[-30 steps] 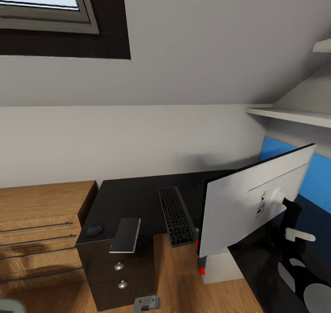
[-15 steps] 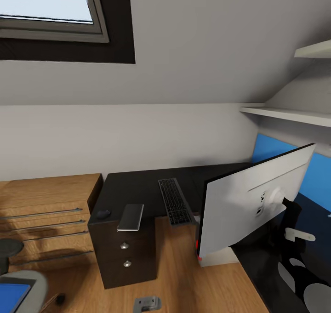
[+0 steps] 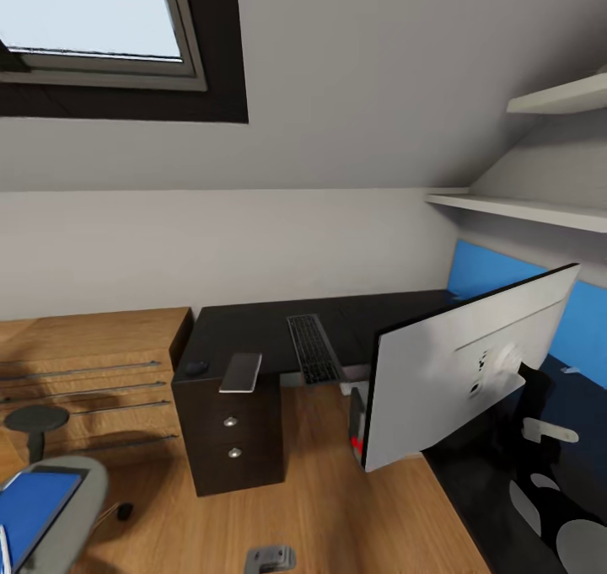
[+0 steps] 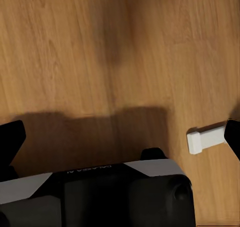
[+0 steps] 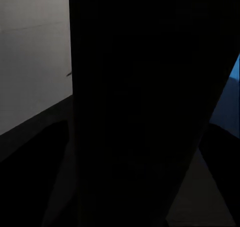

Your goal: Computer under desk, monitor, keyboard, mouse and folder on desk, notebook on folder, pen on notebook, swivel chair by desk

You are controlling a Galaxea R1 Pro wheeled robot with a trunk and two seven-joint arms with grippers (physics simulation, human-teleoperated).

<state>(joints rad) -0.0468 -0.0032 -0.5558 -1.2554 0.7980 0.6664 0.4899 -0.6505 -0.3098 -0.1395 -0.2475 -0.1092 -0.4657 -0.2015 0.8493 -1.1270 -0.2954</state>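
Note:
My right gripper (image 3: 514, 365) is at the round mount on the pale back of the monitor (image 3: 455, 372) and holds it up above the floor, right of the desk (image 3: 253, 328). The right wrist view is almost all dark. The keyboard (image 3: 312, 348), the notebook (image 3: 241, 372) and the mouse (image 3: 196, 367) lie on the black top. A bit of the computer (image 3: 357, 410) shows under the desk, behind the monitor's edge. At the lower left, the folder (image 3: 29, 506) lies on the swivel chair (image 3: 80, 481). My left gripper (image 4: 120, 137) hangs open over the wood floor.
A light-wood chest of drawers (image 3: 84, 363) stands left of the desk. A blue wall panel (image 3: 582, 329) and white shelves (image 3: 523, 211) are at the right. A roof window (image 3: 84, 18) is above. A small white bar (image 4: 207, 139) lies beside one left finger.
The camera has drawn back from the desk, which looks smaller and farther. The swivel chair with the folder has come into view. The monitor keeps its place with my right arm.

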